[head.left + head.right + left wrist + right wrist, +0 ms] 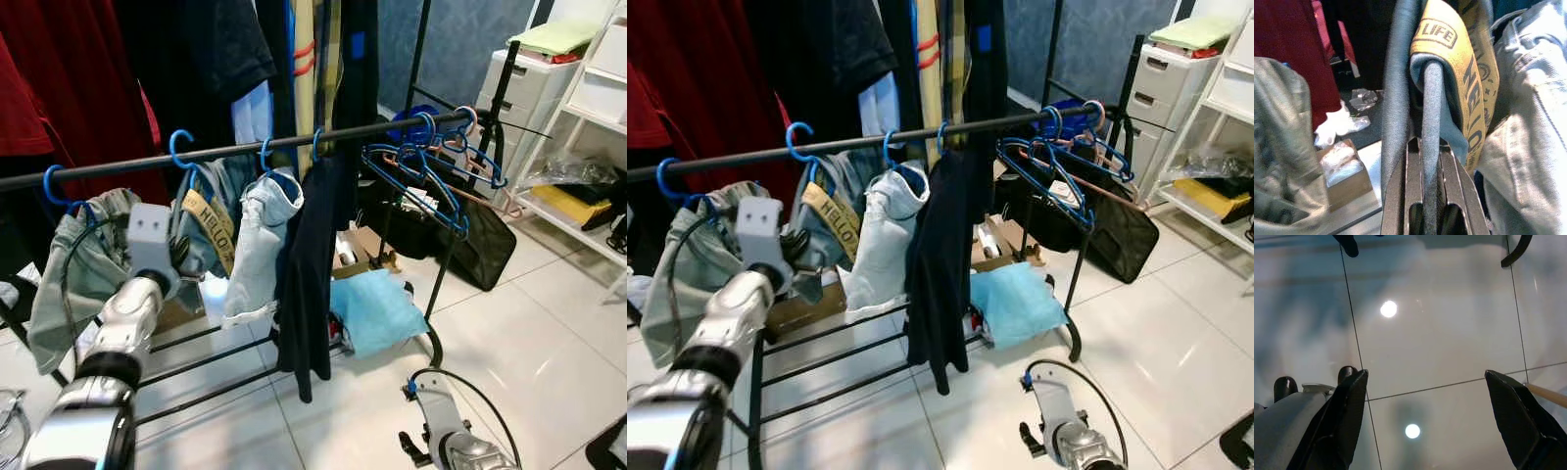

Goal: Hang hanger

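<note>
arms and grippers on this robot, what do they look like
Both arms are silver metal with black joint bands. The left arm carries a pale grey camera box at its wrist; the right arm has a black cable looping over it. The right gripper has long, flat black fingers.

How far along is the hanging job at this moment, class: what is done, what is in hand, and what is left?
Done: the blue hanger carrying the blue-grey garment with the yellow strap is up at the black rail, not yet hooked over it.
In hand: the left gripper is shut on the garment's fabric, beside the pale jeans.
Left: hooking the hanger over the rail, letting go and drawing back. The right gripper hangs open over the tiled floor.
</note>
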`<state>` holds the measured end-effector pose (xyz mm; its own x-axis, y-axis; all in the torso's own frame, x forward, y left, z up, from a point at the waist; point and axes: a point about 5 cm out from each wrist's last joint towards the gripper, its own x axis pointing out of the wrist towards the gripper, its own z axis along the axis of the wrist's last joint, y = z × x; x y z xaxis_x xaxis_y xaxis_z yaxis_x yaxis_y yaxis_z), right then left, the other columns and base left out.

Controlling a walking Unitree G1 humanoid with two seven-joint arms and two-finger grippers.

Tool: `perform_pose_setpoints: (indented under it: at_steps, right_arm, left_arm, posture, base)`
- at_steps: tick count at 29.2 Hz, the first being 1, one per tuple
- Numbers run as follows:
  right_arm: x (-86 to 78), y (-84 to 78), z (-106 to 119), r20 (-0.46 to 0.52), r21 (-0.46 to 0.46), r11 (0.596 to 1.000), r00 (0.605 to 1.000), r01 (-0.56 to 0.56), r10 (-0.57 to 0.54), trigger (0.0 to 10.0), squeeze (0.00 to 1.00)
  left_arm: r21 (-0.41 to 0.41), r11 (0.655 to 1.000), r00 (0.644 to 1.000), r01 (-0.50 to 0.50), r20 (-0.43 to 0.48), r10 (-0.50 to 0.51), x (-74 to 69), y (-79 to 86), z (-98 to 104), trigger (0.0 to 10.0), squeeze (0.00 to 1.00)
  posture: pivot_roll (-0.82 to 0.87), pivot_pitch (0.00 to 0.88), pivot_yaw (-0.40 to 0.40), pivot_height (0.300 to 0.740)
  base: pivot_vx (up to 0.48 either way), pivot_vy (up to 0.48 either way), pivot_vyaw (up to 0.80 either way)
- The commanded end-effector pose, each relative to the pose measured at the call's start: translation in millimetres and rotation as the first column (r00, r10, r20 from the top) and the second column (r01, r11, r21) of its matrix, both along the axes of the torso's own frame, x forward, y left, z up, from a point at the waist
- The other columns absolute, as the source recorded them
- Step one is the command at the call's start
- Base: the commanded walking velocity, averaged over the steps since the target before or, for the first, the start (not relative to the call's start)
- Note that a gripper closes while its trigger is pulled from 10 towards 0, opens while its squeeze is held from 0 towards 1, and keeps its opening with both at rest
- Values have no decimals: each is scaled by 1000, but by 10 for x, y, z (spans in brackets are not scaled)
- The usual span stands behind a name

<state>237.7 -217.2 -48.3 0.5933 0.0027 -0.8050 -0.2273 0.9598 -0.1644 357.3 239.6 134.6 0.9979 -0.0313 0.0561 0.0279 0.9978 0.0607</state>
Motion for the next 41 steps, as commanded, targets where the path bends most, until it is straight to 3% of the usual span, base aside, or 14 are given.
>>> perform_pose_setpoints:
  at_steps: [1, 2, 7, 12, 17, 20, 22, 25, 34, 41]
  right_arm:
    - [-15, 11, -12, -1, 0, 1000, 1000, -4, 4, 10000, 0]
    - [-15, 9, -11, -2, 0, 1000, 1000, -4, 4, 10000, 0]
    - [-14, 8, -11, -2, -1, 1000, 1000, -5, 5, 10000, 0]
    - [-10, 4, -7, -2, -4, 1000, 1000, -6, 6, 10000, 0]
    - [-3, 2, -3, 1, -5, 1000, 1000, -4, 4, 10000, 0]
    - [-3, 2, -2, 2, -6, 1000, 1000, -4, 4, 10000, 0]
    - [-3, 2, -2, 2, -6, 1000, 1000, -4, 4, 10000, 0]
    - [-4, -2, -2, 4, -6, 1000, 1000, -6, 6, 10000, 0]
    - [-4, -3, 0, 20, 7, 1000, 1000, 10, -10, 10000, 0]
    - [3, -1, 8, 48, 35, 999, 998, 38, -40, 10000, 0]
  left_arm:
    - [-4, 1000, 998, -12, 61, 12, -16, 79, 112, 7529, 0]
    - [1, 1000, 997, -25, 71, 25, -53, 121, 114, 10000, 0]
    - [12, 1000, 997, -28, 75, 27, -84, 148, 112, 10000, 0]
    - [80, 997, 999, -16, 31, 14, -181, 219, 19, 10000, 0]
    - [156, 987, 999, 22, -50, -15, -379, 352, -155, 10000, 0]
    - [175, 984, 997, 39, -73, -26, -496, 428, -178, 10000, 0]
    - [175, 984, 997, 39, -73, -26, -496, 428, -178, 10000, 0]
    - [204, 977, 994, 56, -100, -36, -645, 510, -183, 10000, 0]
    - [199, 977, 993, 71, -112, -49, -700, 502, -180, 10000, 0]
    - [167, 981, 988, 100, -130, -79, -745, 388, -238, 10000, 0]
  posture:
    - [-89, 3, 6, 740]
    - [-86, 2, 4, 740]
    - [-85, 1, 3, 740]
    - [-83, 0, 4, 740]
    - [-80, 0, 6, 740]
    - [-72, 0, 2, 740]
    - [-72, 0, 2, 740]
    - [-66, 0, 2, 740]
    - [-63, 0, 0, 740]
    - [-65, 0, -1, 740]
  base:
    - [0, 0, 0]
    - [0, 0, 0]
    - [0, 0, 0]
    - [0, 0, 0]
    - [-275, 0, 0]
    - [-296, 0, 0]
    - [-296, 0, 0]
    - [-296, 0, 0]
    - [-305, 0, 0]
    - [-328, 0, 0]
